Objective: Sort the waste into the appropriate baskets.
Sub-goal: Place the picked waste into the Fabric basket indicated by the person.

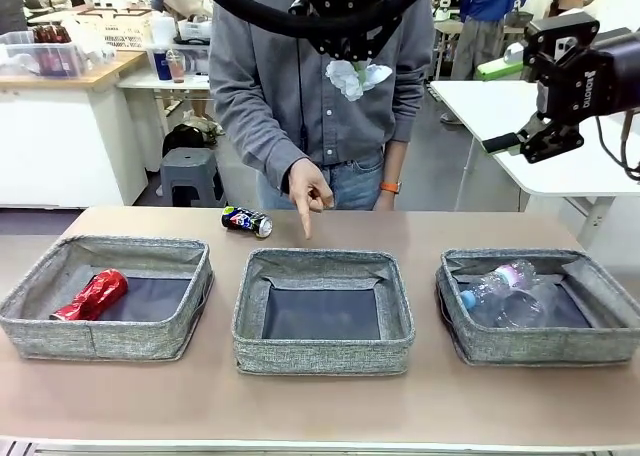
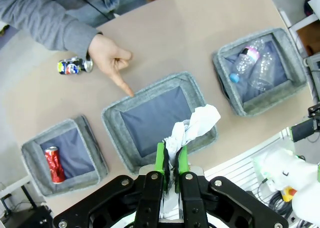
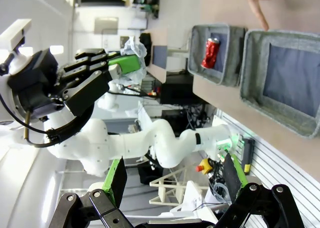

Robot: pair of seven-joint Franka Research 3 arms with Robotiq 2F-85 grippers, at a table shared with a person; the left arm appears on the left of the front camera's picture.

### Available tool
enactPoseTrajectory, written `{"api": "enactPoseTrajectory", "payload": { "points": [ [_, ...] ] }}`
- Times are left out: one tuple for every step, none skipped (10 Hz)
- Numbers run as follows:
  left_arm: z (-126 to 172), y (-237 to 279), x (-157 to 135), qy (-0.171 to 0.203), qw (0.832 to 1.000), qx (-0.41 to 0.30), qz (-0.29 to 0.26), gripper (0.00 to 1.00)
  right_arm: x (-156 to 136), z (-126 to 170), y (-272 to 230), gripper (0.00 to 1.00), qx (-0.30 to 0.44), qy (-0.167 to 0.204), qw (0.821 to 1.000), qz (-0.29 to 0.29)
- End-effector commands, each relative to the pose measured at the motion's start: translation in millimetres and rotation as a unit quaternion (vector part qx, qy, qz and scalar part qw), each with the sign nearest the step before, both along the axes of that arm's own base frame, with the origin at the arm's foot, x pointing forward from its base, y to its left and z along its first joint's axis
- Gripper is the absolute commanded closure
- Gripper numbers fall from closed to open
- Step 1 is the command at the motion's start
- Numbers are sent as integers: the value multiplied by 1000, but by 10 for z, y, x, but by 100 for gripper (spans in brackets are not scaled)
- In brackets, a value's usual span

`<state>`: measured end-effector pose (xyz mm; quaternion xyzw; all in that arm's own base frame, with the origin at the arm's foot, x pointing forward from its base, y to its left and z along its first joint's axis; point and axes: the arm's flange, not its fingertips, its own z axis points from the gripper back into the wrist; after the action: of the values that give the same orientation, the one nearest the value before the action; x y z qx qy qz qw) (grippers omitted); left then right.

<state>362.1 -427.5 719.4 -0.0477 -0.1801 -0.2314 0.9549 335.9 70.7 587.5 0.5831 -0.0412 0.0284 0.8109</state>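
While its green pads pinch the white paper ball [image 2: 192, 130], the left gripper [image 2: 170, 160] hangs high above the middle basket [image 2: 112, 130]; below it a person's hand [image 2: 107, 58] points at that basket's far rim; the front view shows the right gripper [image 1: 508, 141] wide apart, holding nothing; the left wrist view looks down on the dark can [image 2: 74, 66], red can [image 2: 54, 164] and bottles [image 2: 252, 63].

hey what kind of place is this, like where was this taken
Most likely a robotics lab or workshop: white workbenches stand behind the person, crates of supplies sit on a counter, and another robot arm shows beside the table.
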Motion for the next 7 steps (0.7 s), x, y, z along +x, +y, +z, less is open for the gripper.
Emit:
{"api": "enactPoseTrajectory", "payload": {
  "points": [
    [-25,72,-52,-8,1000,7,4,94,11,35,-5,0,6,-4,1000,1],
    [-25,72,-52,-8,1000,7,4,94,11,35,-5,0,6,-4,1000,1],
    [-25,72,-52,-8,1000,7,4,94,11,35,-5,0,6,-4,1000,1],
    [-25,72,-52,-8,1000,7,4,94,11,35,-5,0,6,-4,1000,1],
    [0,0,0,0,1000,0,0,94,11,35,-5,0,6,-4,1000,1],
    [-123,-3,-22,-8,1000,17,-5,94,11,35,-5,0,6,-4,1000,1],
    [-357,12,4,-18,999,37,17,94,11,35,-5,0,6,-4,1000,1]
  ]
}}
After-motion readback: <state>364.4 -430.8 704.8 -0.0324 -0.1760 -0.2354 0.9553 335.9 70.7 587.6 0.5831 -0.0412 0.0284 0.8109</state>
